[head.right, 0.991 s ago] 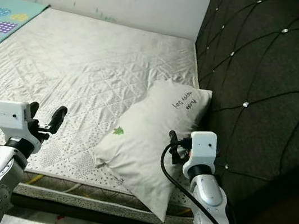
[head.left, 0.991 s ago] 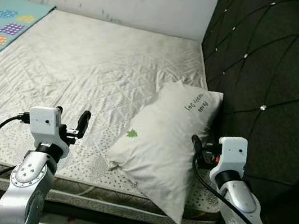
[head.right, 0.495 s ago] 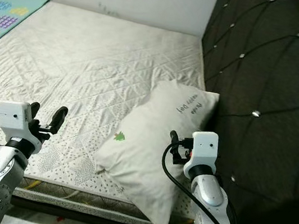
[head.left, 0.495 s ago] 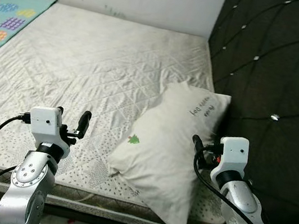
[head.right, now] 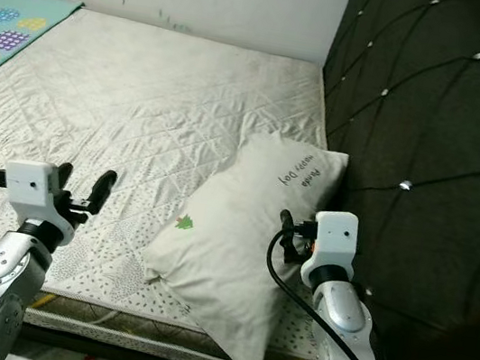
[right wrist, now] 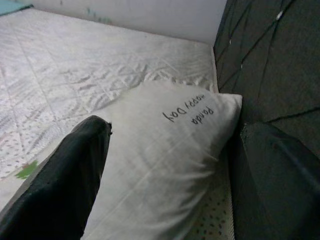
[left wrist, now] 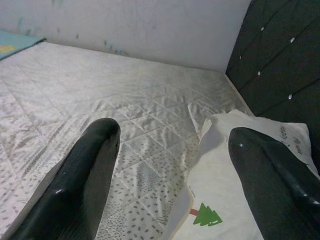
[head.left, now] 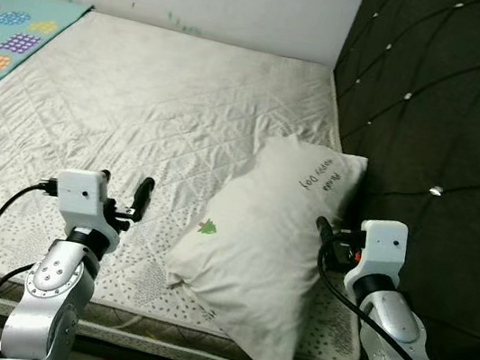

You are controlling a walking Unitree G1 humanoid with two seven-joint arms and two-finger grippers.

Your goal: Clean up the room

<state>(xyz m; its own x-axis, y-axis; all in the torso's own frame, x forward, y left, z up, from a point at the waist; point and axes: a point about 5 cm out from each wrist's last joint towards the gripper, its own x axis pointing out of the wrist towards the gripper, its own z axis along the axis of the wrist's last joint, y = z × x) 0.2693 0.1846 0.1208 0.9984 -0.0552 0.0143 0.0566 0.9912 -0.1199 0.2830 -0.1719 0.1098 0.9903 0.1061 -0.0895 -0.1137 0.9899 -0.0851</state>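
Approaching the bed, pre-grasp stage; nothing held yet.

- Mattress (head.left: pixel 141 110): bare, quilted, pale grey; spreads out ahead of and beneath both sets of fingers. Colourful patterned blanket (head.left: pixel 2 37) at far edge, well apart from the left fingers.
- Headboard (head.left: pixel 443 112): dark, tufted w/ studs; runs along the outer side of the right fingers, close by.
- Pillow (head.left: pixel 263 238): white, small green tree print and a line of lettering. Lies askew, one corner against the headboard, the opposite corner hanging past the mattress's near edge. Sits between the two grippers; just ahead of the right fingers, off to the inner side of the left.
- Left gripper (head.left: pixel 123 196): raised over near edge of mattress, fingers (left wrist: pixel 85 175) spread apart, empty.
- Right gripper (head.right: pixel 291 234): level w/ pillow's side, touching or nearly so; can't tell which. Fingers (right wrist: pixel 75 170) spread wide, empty; pillow shows through the gap.

Step, as judged: lining up on the pillow, prob. to straighten it against the headboard. Next move calls for: both grippers in on opposite sides, pinch the soft fabric firmly, lift clear before shifting; overhanging corner may sag or slide off.
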